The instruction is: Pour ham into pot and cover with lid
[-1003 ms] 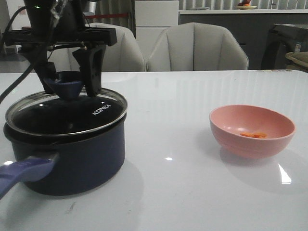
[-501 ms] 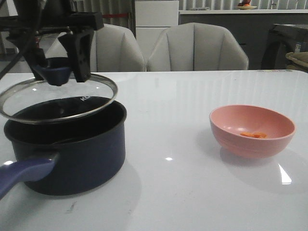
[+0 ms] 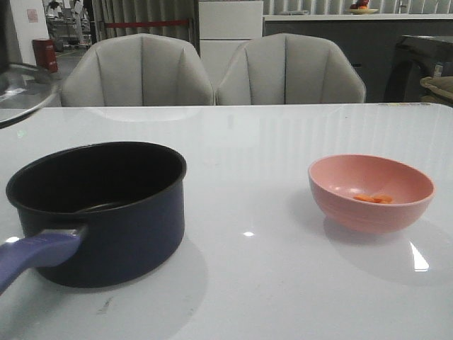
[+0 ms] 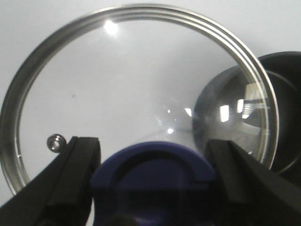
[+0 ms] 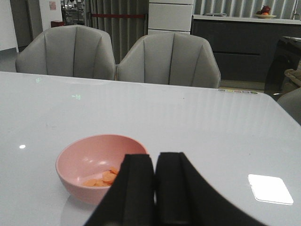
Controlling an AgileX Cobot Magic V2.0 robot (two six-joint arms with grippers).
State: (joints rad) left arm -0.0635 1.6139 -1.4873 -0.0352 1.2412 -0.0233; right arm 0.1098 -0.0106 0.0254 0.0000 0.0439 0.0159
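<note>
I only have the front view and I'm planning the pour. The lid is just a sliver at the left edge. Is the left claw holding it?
Observer: Yes. The left wrist view shows the left claw gripping the lid by its purple-blue knob, one finger on each side.
Operator: And the right claw? I can't see it.
Observer: The right claw is shut on nothing, with the pink bowl ahead of it and the ham inside the bowl.

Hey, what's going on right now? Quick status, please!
Left gripper clamped on lid knob, held off the pot. Right gripper shut, empty, near pink bowl. Ham not poured yet. Nothing blocking.
</note>
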